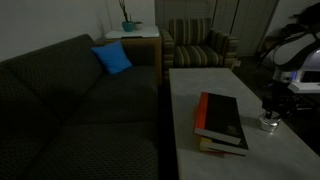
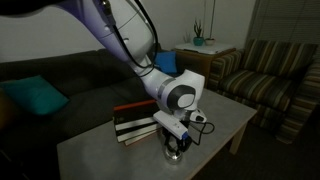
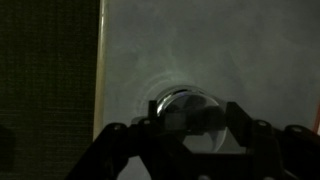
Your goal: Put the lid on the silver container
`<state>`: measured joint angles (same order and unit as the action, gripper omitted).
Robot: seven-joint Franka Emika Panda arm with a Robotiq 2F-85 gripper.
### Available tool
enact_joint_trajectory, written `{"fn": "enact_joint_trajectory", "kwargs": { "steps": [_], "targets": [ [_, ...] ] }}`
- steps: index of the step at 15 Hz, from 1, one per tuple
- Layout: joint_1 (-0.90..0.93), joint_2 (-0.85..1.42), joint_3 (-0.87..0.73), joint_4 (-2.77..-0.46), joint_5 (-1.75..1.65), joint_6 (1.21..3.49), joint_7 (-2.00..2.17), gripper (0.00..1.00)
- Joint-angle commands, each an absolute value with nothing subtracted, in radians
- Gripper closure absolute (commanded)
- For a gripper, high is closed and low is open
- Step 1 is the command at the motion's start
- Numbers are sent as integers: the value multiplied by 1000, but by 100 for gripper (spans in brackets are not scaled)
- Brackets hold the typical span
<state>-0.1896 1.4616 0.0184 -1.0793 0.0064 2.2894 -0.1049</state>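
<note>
Gripper (image 3: 190, 128) is seen from the wrist with its fingers (image 3: 238, 118) drawn in against the two sides of a round silvery piece, taken to be the lid (image 3: 185, 105). The jaws are not spread free; they are pressed onto that round edge. Lid and tin cannot be told apart in this dim view, and whether the lid is seated or only held just above cannot be told.

In both exterior views the gripper (image 1: 271, 108) (image 2: 175, 141) is pointed straight down at the tin (image 1: 268, 123) (image 2: 176, 152), which is set upright on the pale table (image 1: 190, 90) (image 2: 90, 152). The tin is placed near a table edge and directly under the fingers. The lid itself is too small and too hidden by the gripper to be made out there.

Books (image 1: 222, 120) (image 2: 135, 122) are stacked flat on the same table, just beside the tin but not touching it; the top cover is black with a red spine.

A dark couch (image 1: 60, 100) is set along one long side of the table, with a blue pillow (image 1: 112, 58) leaned in its corner. A striped armchair (image 1: 198, 45) is placed beyond the table's far end.
</note>
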Motion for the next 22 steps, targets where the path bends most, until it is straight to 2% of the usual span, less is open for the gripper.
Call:
{"fn": "enact_joint_trajectory", "kwargs": {
  "steps": [1,3,4,5,8,22],
  "targets": [
    [-203,1479,25,-1075,30,2275,-132,56],
    [-204,1478,25,-1075,31,2277,-134,56],
    [-204,1478,25,-1074,31,2277,-134,31],
    [-205,1475,25,-1079,31,2278,-135,11],
    [-207,1467,25,-1099,32,2283,-136,1],
    [-254,1475,80,-1095,53,2311,-241,0]
  ]
}}
